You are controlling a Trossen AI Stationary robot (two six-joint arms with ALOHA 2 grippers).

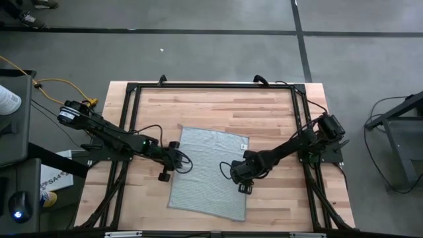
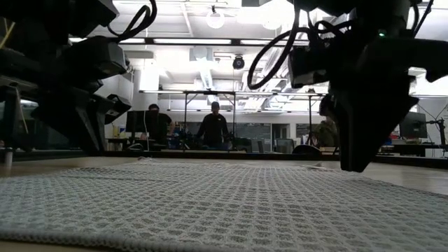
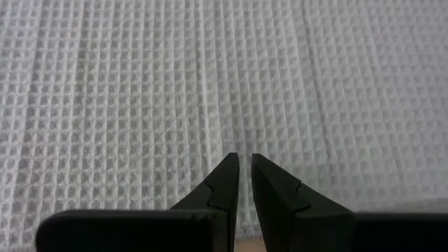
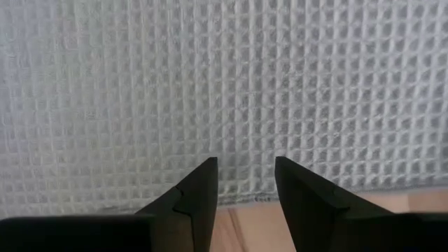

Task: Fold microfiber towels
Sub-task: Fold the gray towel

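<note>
Towel [image 1: 208, 173] spread flat mid-tabletop [image 1: 211, 106], left hand [image 1: 164, 169] at its left edge, fingers nearly closed, gripping nothing, right hand [image 1: 243, 185] at right edge, fingers apart, empty.

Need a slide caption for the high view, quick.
Both grippers, left and right, flank a flat microfiber towel on the wooden table.
</note>
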